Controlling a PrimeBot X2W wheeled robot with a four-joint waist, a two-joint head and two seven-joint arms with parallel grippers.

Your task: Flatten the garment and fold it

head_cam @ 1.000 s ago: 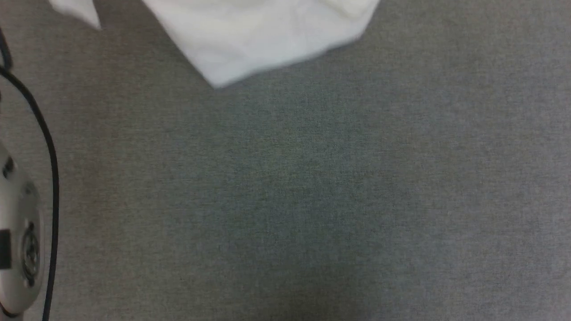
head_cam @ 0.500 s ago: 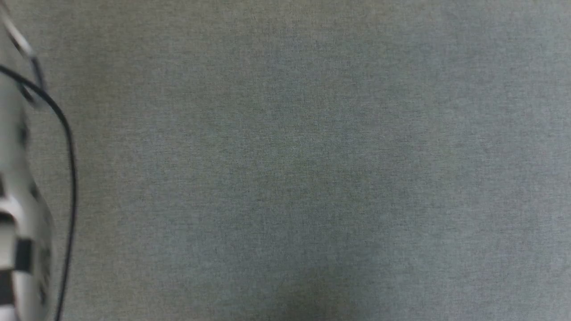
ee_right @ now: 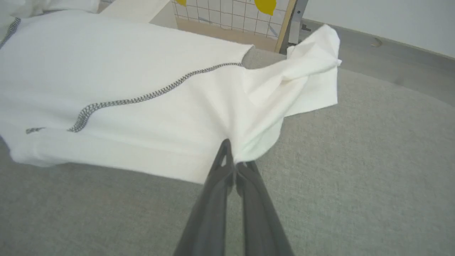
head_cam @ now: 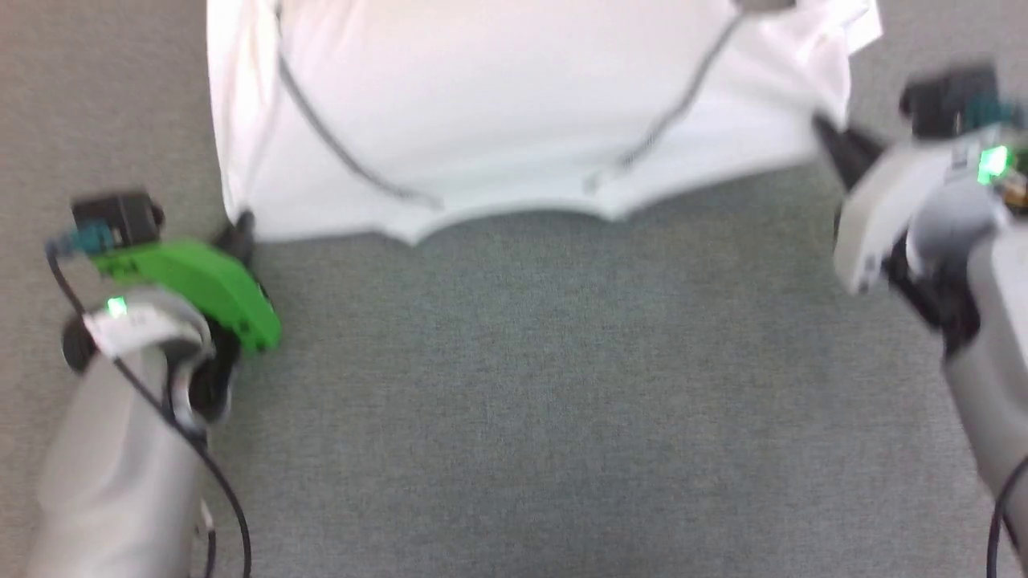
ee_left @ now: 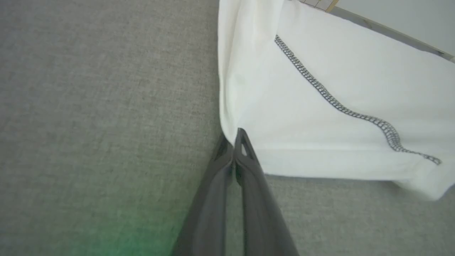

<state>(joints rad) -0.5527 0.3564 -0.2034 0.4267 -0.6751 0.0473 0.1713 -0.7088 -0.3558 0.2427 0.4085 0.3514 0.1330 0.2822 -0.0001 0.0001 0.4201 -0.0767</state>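
Two pale forearms are slanting up from the bottom corners of the head view, the left one trailing a black cable and carrying a green wrist housing. Under them a grey woven surface is stretching across the near ground. The left gripper is pointing up and slightly inward at the near left corner of the garment; in the left wrist view its two dark fingers are pressing together at the tips, pinching that corner of the white cloth. The right gripper is angling up and to the left from a bent wrist, and its fingers are likewise closing tight on the garment's near right edge, where puckers are radiating from the grip. Between the two grips the shirt is lying spread across the surface, its near edge sagging in a shallow curve. Two dark grey zigzag seams are running away from that edge toward the far corners. Beyond the right grip a sleeve is bunching in loose folds. Farther off, a gridded board is standing against a pale wall.
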